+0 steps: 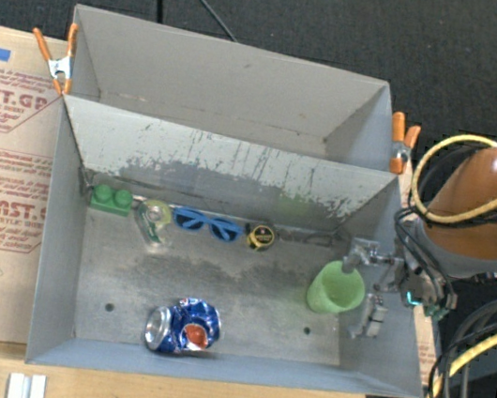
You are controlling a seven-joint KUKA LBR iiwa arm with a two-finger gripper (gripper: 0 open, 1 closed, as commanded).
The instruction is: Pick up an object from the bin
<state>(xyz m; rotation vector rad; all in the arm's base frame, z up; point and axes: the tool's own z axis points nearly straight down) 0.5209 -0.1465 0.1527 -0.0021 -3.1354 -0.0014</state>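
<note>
Grey scuffed bin [242, 288] floor, dark carpet [356, 22] around; gripper [364, 290] spread about green cup [332, 292]

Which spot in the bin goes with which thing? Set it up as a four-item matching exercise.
Things:
1. crushed blue can
2. green cup
3. blue sunglasses
4. green block

Places:
A. back-left corner
B. near the front wall
C. right side, next to the gripper
D. along the back wall, about the middle

Pairs: 1-B, 2-C, 3-D, 4-A

camera view: overhead, tilted toward far wall | whole bin [243, 286] framed, moderately near | arm [477, 200] at right
</note>
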